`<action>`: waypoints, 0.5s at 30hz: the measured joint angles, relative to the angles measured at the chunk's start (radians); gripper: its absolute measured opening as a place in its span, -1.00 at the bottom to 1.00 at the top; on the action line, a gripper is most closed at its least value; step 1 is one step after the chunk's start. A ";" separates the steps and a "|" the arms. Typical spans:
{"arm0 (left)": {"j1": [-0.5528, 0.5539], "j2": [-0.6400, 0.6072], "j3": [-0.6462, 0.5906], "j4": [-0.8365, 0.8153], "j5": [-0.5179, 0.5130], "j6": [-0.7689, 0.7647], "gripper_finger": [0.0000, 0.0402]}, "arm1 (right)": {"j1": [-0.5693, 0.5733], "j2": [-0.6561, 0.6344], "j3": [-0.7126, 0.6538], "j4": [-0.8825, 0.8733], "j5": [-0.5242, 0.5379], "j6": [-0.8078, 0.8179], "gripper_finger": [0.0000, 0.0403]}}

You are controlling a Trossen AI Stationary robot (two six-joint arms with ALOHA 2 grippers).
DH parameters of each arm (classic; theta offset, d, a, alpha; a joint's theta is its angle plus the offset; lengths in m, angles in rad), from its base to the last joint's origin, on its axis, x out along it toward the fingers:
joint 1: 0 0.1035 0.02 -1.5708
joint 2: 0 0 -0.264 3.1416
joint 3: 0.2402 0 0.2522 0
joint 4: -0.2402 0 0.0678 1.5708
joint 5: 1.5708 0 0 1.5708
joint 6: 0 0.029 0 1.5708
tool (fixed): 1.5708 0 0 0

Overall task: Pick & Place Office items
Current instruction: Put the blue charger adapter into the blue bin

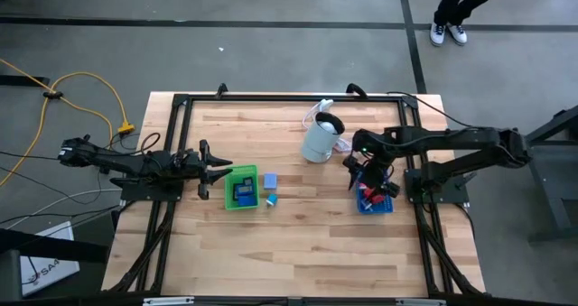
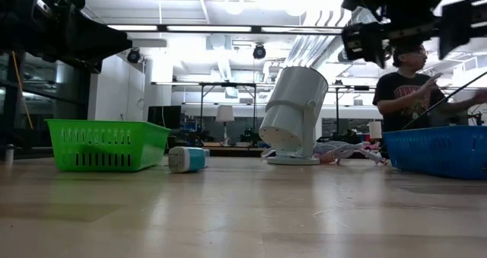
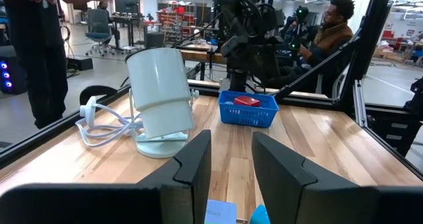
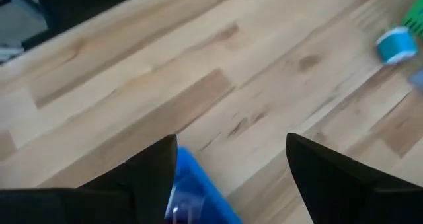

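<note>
Overhead, the left arm reaches in from the worktop's (image 1: 298, 243) left edge, stretched out low, its left gripper (image 1: 219, 168) just beside the green tray (image 1: 240, 189) with fingers (image 3: 195, 164) slightly parted and nothing between them. The right arm bends in from the right side, elbow folded, and its right gripper (image 1: 370, 181) hangs over the blue tray (image 1: 375, 202); its fingers (image 4: 149, 168) stand well apart, empty, above the tray's corner.

The green tray holds a dark blue blocky item (image 1: 244, 193). Just outside it on the wood lie a light blue block (image 1: 269, 180) and a teal roll (image 1: 270, 199), close together; in the low view the teal roll lies on its side beside the tray wall. The blue tray carries several office items, among them a red piece (image 3: 247, 100) visible above its rim; the others are too small to tell apart.

Between the two trays, toward the far edge, the pale cylindrical appliance (image 1: 321, 139) tilts on its base, its white cord (image 3: 99, 121) coiled beside it
</note>
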 joint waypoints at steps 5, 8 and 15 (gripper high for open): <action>0.000 0.000 0.000 0.000 0.000 0.000 -0.48 | 0.000 0.067 0.062 0.092 -0.058 0.002 0.34; 0.000 0.000 0.000 0.000 0.000 0.000 -0.48 | 0.001 0.094 0.070 0.225 -0.106 0.024 0.34; 0.000 0.000 0.000 0.000 0.000 0.000 -0.48 | 0.048 0.155 0.070 0.495 -0.116 0.054 0.34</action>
